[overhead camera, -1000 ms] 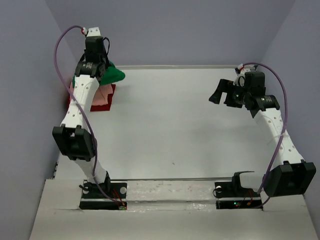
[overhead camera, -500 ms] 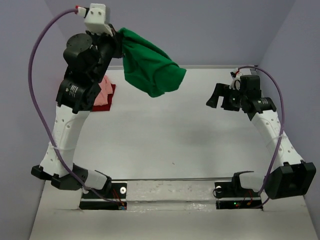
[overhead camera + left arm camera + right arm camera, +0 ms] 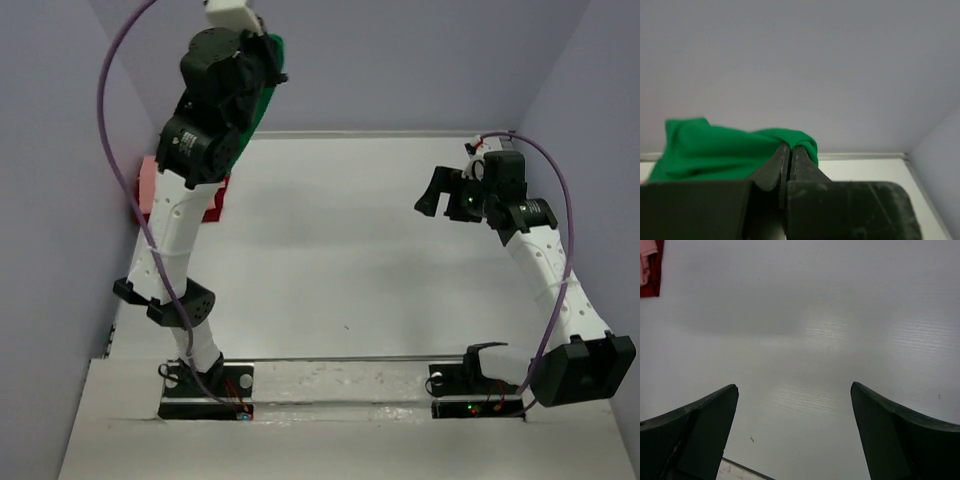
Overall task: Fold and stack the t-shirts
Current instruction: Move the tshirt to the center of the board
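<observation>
The left arm (image 3: 172,228) and right arm (image 3: 545,265) are white perforated shells joined by black joint housings. One black housing on the left bears white lettering, and a white camera block (image 3: 232,12) sits at its wrist. A purple cable (image 3: 568,235) trails along each arm. The black base plates (image 3: 205,388) carry red and orange wires. The left gripper (image 3: 790,146) and right gripper (image 3: 793,385) have matte-black, wedge-shaped fingers.

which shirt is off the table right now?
The green t-shirt: pinched in the left gripper and held up in the air. The pink t-shirt lies on the dark red t-shirt.
</observation>
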Robot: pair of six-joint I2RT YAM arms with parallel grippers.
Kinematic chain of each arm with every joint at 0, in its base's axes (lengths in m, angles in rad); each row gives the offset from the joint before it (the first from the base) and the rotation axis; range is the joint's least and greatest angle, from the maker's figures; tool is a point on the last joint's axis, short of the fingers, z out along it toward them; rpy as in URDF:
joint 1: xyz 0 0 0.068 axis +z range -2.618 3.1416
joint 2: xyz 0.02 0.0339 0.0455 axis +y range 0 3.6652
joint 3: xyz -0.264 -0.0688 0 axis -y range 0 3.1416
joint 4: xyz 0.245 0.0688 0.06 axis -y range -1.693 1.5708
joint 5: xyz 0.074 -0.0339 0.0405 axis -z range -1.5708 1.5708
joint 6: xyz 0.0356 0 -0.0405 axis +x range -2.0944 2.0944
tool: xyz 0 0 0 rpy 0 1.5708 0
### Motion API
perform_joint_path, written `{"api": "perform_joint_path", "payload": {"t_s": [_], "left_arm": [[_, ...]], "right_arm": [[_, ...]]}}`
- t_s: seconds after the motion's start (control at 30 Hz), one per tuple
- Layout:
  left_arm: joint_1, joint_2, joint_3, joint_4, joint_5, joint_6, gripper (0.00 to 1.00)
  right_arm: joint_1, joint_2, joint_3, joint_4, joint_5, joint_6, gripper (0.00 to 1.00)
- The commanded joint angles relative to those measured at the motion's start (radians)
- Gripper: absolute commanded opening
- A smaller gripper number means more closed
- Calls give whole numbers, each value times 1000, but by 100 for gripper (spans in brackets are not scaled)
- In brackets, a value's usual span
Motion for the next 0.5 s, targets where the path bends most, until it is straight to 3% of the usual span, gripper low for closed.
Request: {"api": "perform_joint_path", "payload": {"t_s": [0.0,0.1,0.13,0.17,0.2,0.23,0.3,0.33,0.4,0.43,0.47], "left_arm": [[-228,-76,-79,223,-190,54,0],[-254,-362,-527,575,-181,71,0],[-259,-382,-540,643,-245,79,0],[-256,-368,-500,598,-261,83,0],[-248,-241,-257,492,-260,88,0],[-249,-154,-101,232,-299,109,0],[-265,72,318,-71,-406,76,0],[-265,90,342,-91,-478,48,0],[-262,-36,175,-6,-513,48,0],[-263,-95,-86,177,-413,66,0],[-266,-176,-245,260,-377,85,0]], "right_arm": [[7,-20,28,5,5,0,100],[7,-19,27,7,13,-3,100],[7,-20,24,9,11,-3,100],[7,-19,23,9,13,-3,100],[7,-19,23,9,13,-3,100],[7,-17,27,10,10,-1,100],[7,-20,27,9,14,-1,100],[16,-22,27,10,30,-1,100],[16,-22,31,9,40,0,100],[16,-20,33,7,42,-3,100],[16,-17,37,5,48,-5,100]]}}
